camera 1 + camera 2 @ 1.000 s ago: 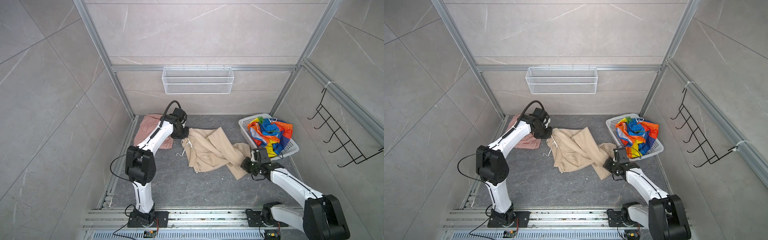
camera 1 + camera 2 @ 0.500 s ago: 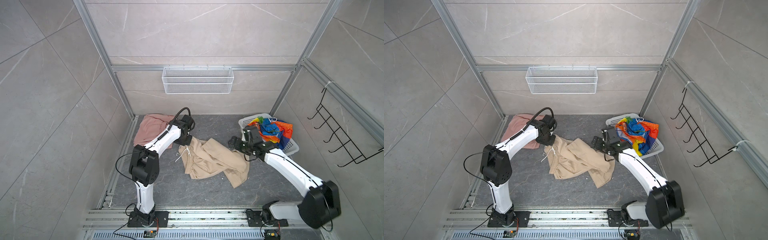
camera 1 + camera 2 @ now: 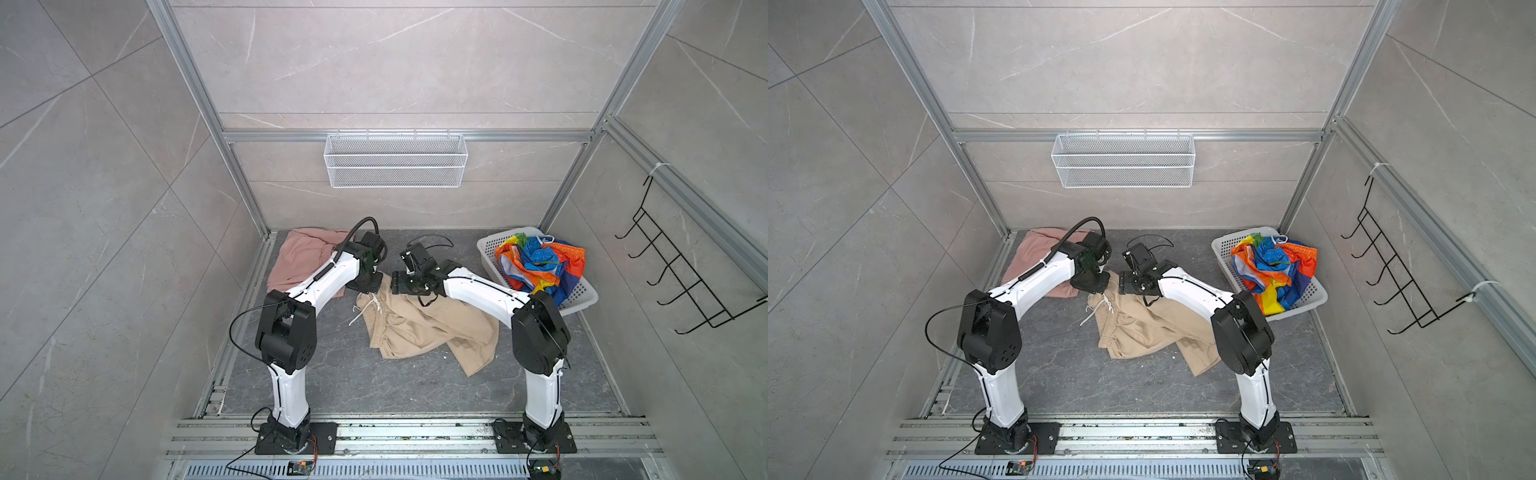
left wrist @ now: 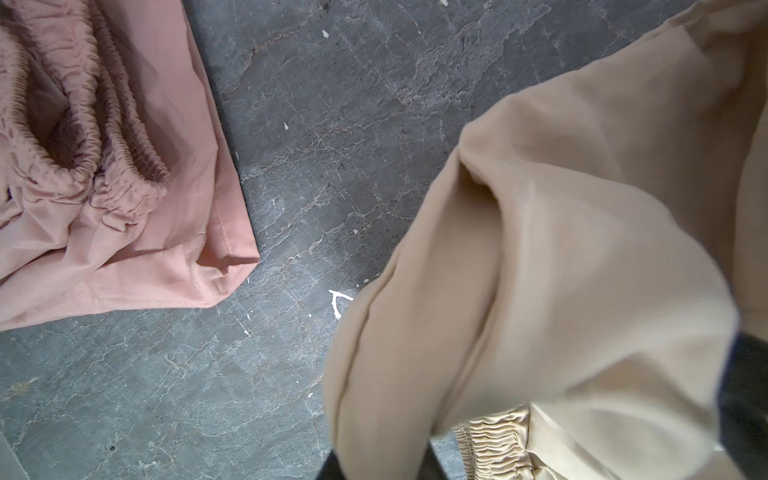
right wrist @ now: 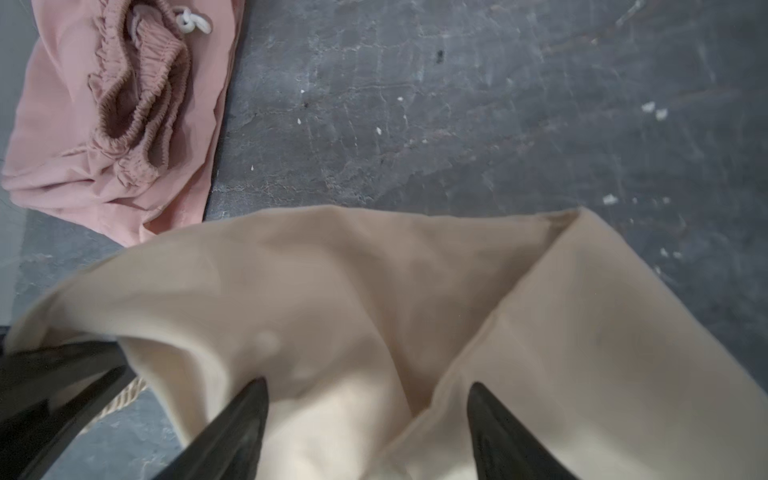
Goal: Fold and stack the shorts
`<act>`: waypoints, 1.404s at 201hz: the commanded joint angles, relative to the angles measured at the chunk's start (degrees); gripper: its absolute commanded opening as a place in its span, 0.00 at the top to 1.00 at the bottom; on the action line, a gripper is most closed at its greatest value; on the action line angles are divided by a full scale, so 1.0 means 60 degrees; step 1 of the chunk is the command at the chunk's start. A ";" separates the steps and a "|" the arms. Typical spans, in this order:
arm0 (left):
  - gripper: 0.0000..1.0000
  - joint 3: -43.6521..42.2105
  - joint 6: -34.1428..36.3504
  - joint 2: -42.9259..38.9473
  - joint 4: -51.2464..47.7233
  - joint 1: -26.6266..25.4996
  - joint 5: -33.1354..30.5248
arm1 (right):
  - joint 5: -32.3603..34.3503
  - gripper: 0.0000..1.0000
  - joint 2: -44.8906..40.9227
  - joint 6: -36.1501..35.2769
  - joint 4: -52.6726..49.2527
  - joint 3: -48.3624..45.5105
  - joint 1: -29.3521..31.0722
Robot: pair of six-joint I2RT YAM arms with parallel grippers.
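the soft beige fabric shorts lie crumpled in the middle of the dark grey stone-patterned table. their elastic waistband and white drawstring are toward the left, and one leg trails toward the near right. the left gripper is clamped on the far edge of the beige shorts and holds that bit of cloth raised off the table. in the left wrist view the fabric drapes over the gripper, with the gathered waistband just beneath. the right gripper sits just beside the left one. its two black fingers are spread apart with beige cloth lying loose between them, gripping nothing. the plain salmon-pink shorts lie folded in the far left corner. in the left wrist view a strip of bare table separates them from the beige pair. the shiny rainbow-striped shorts are bunched in the white perforated plastic basket at the far right.
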 commanded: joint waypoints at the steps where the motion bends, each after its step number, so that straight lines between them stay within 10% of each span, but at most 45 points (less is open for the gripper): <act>1: 1.00 -0.0051 0.0028 -0.0512 -0.0008 0.0039 0.0233 | 0.0734 0.35 0.0292 -0.0175 -0.0762 0.0316 0.0008; 104: 1.00 -0.0049 -0.0027 -0.0579 0.0028 0.0123 0.0157 | 0.1424 1.00 -0.0417 -0.0442 -0.1255 -0.0523 -0.0056; 166: 1.00 0.1276 -0.0334 -0.0450 -0.0025 0.0929 0.1181 | 0.0858 1.00 -0.3541 -0.1255 -0.1910 -0.0810 -0.3058; 231: 1.00 0.5922 0.0382 0.0072 -0.1318 0.1292 0.0085 | -0.0668 1.00 -0.5823 -0.1219 -0.2758 0.1259 -0.6913; 282: 1.00 0.6437 0.0876 -0.0266 -0.0999 0.1707 -0.0660 | -0.2028 1.00 -0.5237 -0.0831 -0.2280 0.1126 -0.7756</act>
